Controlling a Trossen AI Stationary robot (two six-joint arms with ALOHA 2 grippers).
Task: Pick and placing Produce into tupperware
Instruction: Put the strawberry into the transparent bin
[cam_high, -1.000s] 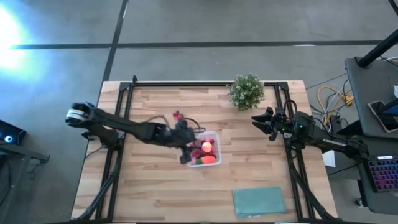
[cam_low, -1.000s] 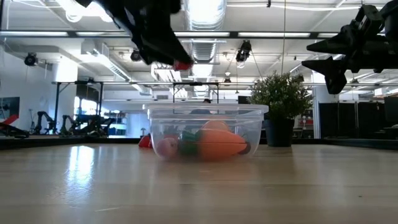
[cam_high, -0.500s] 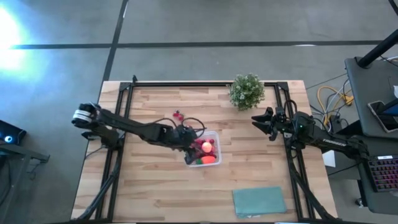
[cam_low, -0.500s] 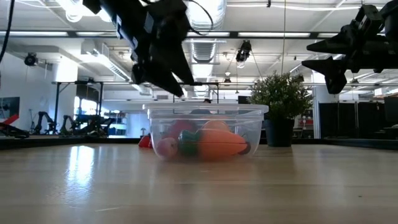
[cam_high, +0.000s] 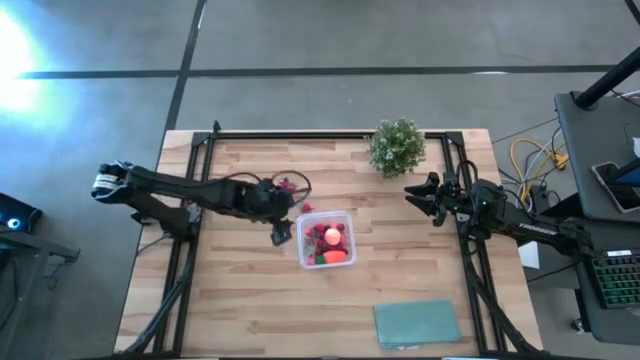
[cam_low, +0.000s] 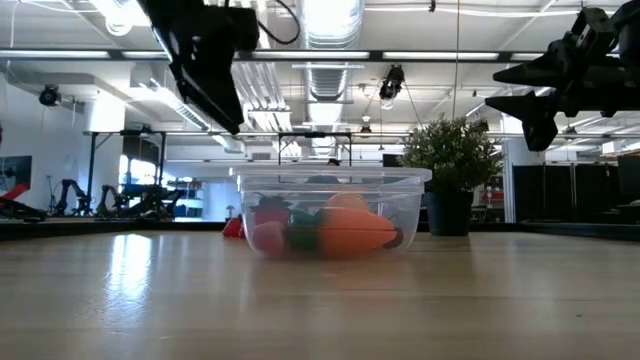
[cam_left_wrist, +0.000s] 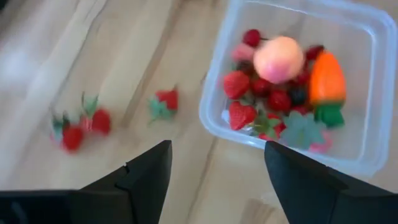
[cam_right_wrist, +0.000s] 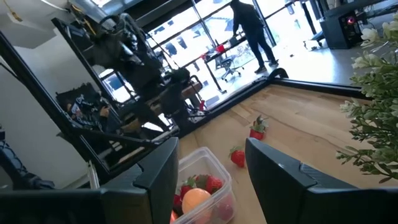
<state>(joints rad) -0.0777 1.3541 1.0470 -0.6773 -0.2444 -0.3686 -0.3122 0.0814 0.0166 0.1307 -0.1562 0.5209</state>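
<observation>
Since a second ago the left gripper has drawn back from above the tupperware to just off its left side; its jaws stand apart and empty. Inside the tub lie a peach-like ball, an orange-red piece and strawberries; some pieces beneath are hard to make out. Three more strawberries lie loose toward the table's far edge. By the right edge, the right gripper hovers part-open, holding nothing.
</observation>
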